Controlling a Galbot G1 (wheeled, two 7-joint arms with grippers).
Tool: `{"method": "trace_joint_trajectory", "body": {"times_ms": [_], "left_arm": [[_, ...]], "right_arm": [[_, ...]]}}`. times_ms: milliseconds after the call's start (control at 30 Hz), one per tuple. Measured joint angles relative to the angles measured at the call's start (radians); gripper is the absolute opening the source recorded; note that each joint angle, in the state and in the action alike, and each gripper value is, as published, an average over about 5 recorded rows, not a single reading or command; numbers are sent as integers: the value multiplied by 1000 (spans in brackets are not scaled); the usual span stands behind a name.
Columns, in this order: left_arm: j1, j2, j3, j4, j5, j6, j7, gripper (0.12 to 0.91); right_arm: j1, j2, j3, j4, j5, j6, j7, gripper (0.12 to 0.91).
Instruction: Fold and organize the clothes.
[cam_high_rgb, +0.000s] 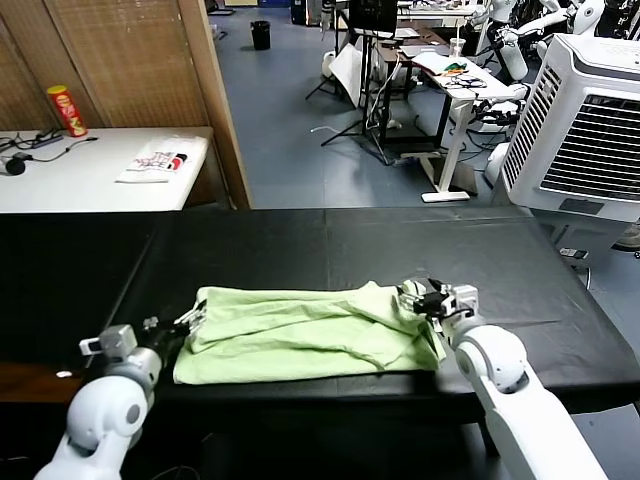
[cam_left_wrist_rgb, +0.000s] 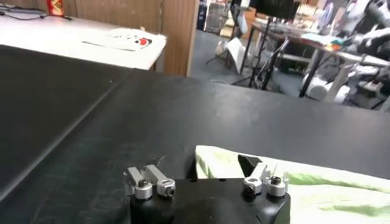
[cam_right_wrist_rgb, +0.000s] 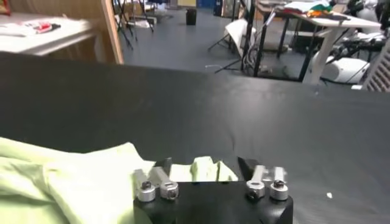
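The clothes, one pale lime-green shirt (cam_high_rgb: 300, 335), lie crumpled in a rough flat strip on the black table (cam_high_rgb: 330, 245) near its front edge. My left gripper (cam_high_rgb: 192, 320) sits low at the shirt's left end, open. In the left wrist view the left gripper (cam_left_wrist_rgb: 201, 170) has its jaws wide apart, and the shirt's corner (cam_left_wrist_rgb: 317, 192) lies just ahead of them. My right gripper (cam_high_rgb: 418, 296) rests at the shirt's right end, also open. In the right wrist view a small fold of the shirt (cam_right_wrist_rgb: 204, 169) stands loose between its spread fingers (cam_right_wrist_rgb: 247, 165).
A white side table (cam_high_rgb: 60, 180) at the back left carries a red can (cam_high_rgb: 67, 110), a white printed packet (cam_high_rgb: 160, 158) and cables. A wooden partition (cam_high_rgb: 215, 100) stands behind it. A white air cooler (cam_high_rgb: 590, 130) stands at the far right.
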Motion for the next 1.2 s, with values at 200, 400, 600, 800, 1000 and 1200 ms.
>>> {"method": "trace_joint_trajectory", "body": {"times_ms": [200, 400, 600, 800, 1000, 1200], "left_arm": [[67, -75, -4, -6, 71, -44, 22, 798], [71, -129, -3, 32, 102, -68, 39, 798], [66, -163, 11, 74, 137, -86, 50, 665], [69, -191, 24, 86, 158, -95, 57, 358], [64, -198, 28, 77, 164, -85, 49, 145], [52, -169, 15, 73, 243, -113, 47, 146]], "right_arm": [[-30, -4, 0, 59, 9, 1, 0, 798], [-50, -13, -1, 98, 14, 2, 0, 798], [-59, -19, 0, 117, 12, 2, -1, 798], [-67, -18, 1, 122, -4, 5, -5, 798], [-69, -14, 3, 124, -21, 8, -10, 798], [-60, -4, 6, 114, -27, 10, -7, 798]]}}
